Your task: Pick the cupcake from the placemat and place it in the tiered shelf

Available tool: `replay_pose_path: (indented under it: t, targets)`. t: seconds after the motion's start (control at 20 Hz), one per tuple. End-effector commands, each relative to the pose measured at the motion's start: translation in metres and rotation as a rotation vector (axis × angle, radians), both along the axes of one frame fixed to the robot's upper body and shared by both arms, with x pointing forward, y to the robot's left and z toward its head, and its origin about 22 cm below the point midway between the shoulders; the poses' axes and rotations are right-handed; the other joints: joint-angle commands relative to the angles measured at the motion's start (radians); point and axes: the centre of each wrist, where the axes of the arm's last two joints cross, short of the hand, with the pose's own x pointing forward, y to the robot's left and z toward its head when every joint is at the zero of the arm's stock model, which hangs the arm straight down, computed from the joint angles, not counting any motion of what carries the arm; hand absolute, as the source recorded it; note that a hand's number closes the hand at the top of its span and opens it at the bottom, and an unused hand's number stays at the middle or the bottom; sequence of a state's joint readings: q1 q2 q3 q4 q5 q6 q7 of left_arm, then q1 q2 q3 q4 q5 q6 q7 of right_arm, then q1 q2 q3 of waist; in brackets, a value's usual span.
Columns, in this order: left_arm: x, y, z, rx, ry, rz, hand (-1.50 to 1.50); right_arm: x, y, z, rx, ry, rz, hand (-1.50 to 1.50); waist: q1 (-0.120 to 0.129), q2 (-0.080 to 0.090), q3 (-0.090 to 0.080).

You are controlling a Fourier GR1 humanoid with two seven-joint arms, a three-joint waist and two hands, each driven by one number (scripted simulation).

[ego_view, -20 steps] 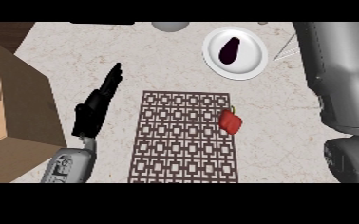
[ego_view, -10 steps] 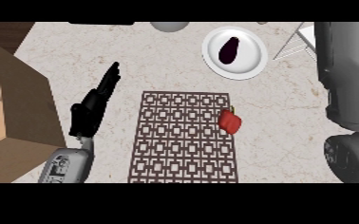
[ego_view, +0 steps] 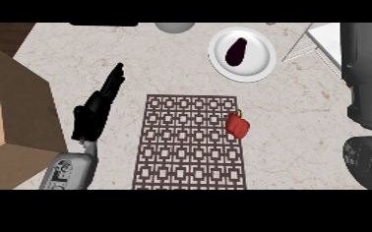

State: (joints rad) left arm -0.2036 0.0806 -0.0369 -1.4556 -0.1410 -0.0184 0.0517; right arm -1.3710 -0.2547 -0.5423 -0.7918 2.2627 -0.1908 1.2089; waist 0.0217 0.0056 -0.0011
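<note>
Head view: cupcake (ego_view: 237,126) sits on placemat's (ego_view: 189,142) right edge.

Right forearm (ego_view: 358,73) shifted rightward toward view edge, uncovering more of white wire shelf (ego_view: 317,44).

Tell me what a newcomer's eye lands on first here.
The small red cupcake at the right edge of the brown patterned placemat stands out most. Behind it, a white plate holds a dark purple item. The left robot hand lies open, fingers straight, left of the placemat.
</note>
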Motion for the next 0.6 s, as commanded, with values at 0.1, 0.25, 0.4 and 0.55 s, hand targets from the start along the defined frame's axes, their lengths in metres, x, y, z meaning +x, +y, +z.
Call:
replay_pose_path:
  t: [0.1, 0.25, 0.4, 0.55]
  targets:
    - [-0.002, 0.003, -0.004, 0.006, 0.003, -0.008, 0.00, 0.003, -0.027, -0.024, 0.074, -0.033, -0.186, 1.50, -0.002, 0.003, 0.001]
    - [-0.015, 0.005, -0.015, 0.012, 0.002, 0.017, 0.00, 0.005, -0.051, -0.024, 0.020, 0.074, -0.169, 1.50, 0.001, 0.001, 0.001]
    - [0.003, -0.008, -0.001, -0.002, 0.015, -0.003, 0.00, 0.008, -0.044, -0.032, 0.005, 0.043, -0.131, 1.50, 0.002, 0.003, 0.001]
    - [-0.013, 0.002, -0.008, 0.011, 0.012, 0.000, 0.00, -0.004, -0.088, -0.039, 0.017, 0.037, -0.202, 1.50, -0.004, -0.002, 0.001]
